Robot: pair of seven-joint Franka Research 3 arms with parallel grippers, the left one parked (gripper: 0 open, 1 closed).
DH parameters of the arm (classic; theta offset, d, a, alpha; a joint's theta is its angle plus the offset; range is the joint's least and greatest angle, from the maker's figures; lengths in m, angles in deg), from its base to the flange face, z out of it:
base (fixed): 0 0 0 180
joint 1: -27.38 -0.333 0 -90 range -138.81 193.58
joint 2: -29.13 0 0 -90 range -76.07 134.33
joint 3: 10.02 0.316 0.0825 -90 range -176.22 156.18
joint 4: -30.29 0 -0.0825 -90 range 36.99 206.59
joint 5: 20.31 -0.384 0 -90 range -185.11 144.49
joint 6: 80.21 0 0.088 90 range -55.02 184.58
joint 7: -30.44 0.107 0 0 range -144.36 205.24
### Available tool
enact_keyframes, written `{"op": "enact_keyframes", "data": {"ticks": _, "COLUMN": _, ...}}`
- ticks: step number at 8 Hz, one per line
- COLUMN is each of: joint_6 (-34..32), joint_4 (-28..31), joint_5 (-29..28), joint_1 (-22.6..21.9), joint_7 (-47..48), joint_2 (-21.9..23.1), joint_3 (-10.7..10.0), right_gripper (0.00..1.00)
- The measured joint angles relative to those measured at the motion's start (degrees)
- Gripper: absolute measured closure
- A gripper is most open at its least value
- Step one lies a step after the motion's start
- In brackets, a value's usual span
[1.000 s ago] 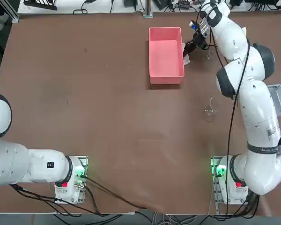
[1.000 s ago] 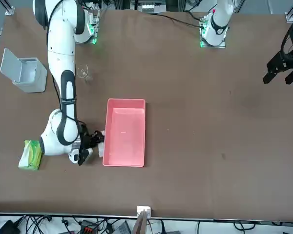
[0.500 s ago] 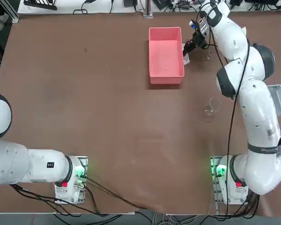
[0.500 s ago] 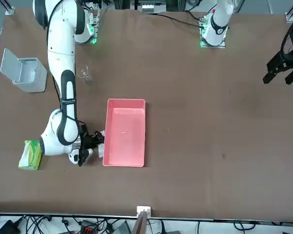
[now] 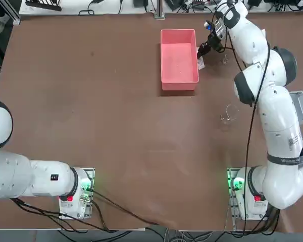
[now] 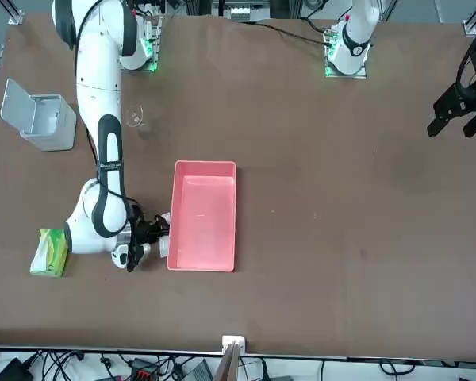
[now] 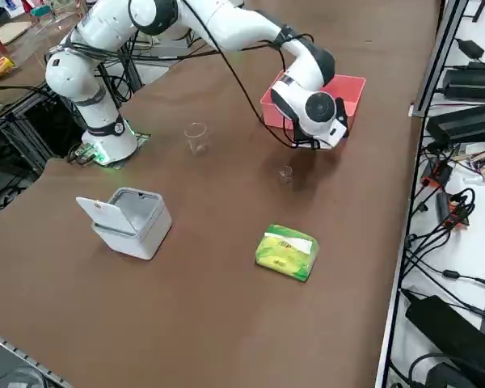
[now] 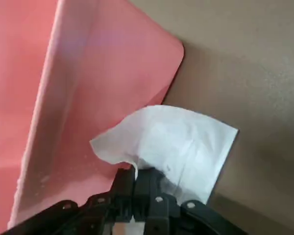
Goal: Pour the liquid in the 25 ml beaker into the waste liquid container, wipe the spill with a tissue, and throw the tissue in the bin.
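The right gripper [image 8: 137,183] is pressed together on the tissue [image 8: 179,147], and it pinches one edge of the white sheet. It is low over the table [image 5: 116,126], just beside the outer wall of the pink box [image 5: 179,59]. In the top view, the gripper [image 5: 202,53] stands at about 3 o'clock from the box, and the tissue [image 5: 200,64] hangs under it, at the box's wall; I cannot tell if it touches the table. In the right side view, the 25 ml beaker [image 7: 286,173] stands upright on the table, near the wrist, and the lime-green tissue pack [image 7: 287,252] lies at about 6 o'clock from it. The larger clear beaker [image 7: 196,137] stands well apart, at about 10 o'clock from the small one. The grey bin [image 7: 129,220] has its lid open
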Motion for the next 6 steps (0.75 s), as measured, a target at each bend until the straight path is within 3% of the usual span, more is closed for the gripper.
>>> {"op": "enact_keyframes", "data": {"ticks": 6, "joint_6": 1.2, "joint_4": -0.3, "joint_5": 0.0, "joint_1": 0.0, "joint_7": 0.0, "joint_2": 0.0, "joint_3": 0.2, "right_gripper": 0.98}}
